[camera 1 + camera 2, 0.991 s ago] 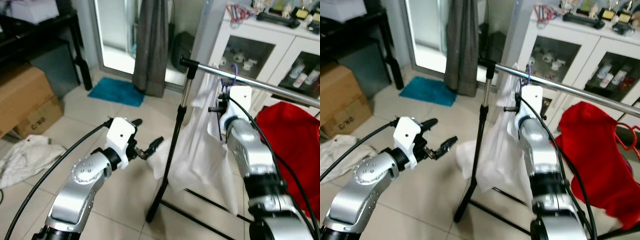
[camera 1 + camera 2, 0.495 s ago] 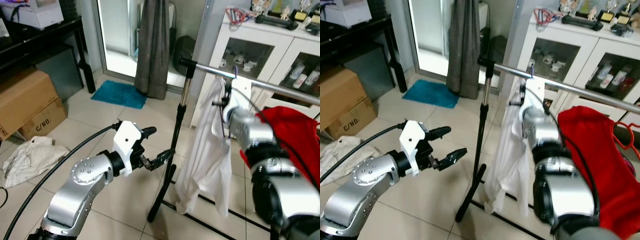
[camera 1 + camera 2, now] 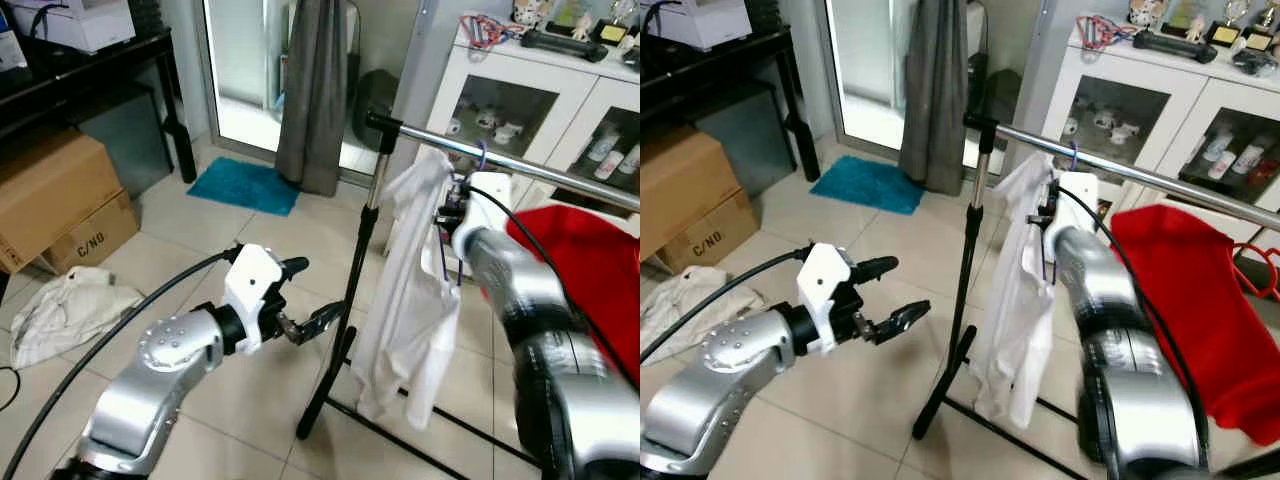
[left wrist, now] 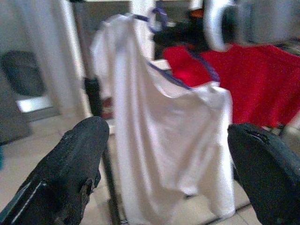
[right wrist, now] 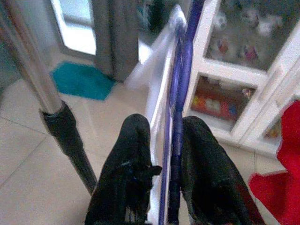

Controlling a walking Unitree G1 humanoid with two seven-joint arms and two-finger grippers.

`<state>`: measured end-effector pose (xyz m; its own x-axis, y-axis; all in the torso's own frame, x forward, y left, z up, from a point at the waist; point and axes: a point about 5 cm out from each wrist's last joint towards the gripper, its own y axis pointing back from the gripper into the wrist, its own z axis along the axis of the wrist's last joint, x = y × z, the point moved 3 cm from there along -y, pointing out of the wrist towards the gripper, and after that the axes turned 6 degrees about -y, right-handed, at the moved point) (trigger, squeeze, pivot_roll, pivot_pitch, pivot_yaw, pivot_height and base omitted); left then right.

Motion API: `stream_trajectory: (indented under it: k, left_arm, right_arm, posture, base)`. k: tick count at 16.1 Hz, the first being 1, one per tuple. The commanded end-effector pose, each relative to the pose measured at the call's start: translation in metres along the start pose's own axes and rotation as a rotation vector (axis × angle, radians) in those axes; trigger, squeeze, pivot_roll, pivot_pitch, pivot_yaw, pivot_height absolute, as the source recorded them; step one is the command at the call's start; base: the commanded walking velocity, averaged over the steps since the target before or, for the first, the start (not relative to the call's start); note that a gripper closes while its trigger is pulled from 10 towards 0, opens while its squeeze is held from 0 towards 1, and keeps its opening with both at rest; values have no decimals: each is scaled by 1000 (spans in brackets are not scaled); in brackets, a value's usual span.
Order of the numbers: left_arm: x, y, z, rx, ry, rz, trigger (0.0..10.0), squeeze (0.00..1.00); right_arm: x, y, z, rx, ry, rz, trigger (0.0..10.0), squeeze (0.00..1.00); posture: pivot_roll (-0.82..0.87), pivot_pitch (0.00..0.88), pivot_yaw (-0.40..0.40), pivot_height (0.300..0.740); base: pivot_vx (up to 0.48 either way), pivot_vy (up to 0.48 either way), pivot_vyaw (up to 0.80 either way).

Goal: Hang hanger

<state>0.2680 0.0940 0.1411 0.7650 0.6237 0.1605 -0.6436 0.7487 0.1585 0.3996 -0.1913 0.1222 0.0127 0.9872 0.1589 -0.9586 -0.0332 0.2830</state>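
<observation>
**Right gripper pinches hanger at the rail**

The right arm reaches up and forward, its wrist level with the rail. The right gripper has its two fingers pressed onto the purple hanger, which runs up between them. The hanger's hook sits at the rail, just beside the rack's upright pole. A white shirt hangs from the hanger, drooping toward the rack's foot. A red garment hangs on the same rail, on the robot's right of the shirt.

The left arm is bent at the elbow and held out low, pointing at the pole. The left gripper is spread wide and holds nothing; its fingers frame the shirt from a distance.
</observation>
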Motion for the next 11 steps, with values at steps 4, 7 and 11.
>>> stream_trajectory:
  k: [4,7,11]
  left_arm:
    - [14,-4,6,-121,-12,276,10000,937]
    - [18,8,1,-92,49,434,10000,706]
    - [23,0,5,-83,42,502,10000,722]
  right_arm:
    - [3,83,18,-135,46,181,10000,1000]
    - [5,134,-15,-103,68,138,10000,1000]
    - [25,133,-26,-179,-43,92,10000,1000]
  posture:
    - [84,0,-62,740]
    - [54,0,-46,740]
    - [70,0,-54,740]
  base:
    - [0,0,0]
    - [0,0,0]
    - [0,-360,0]
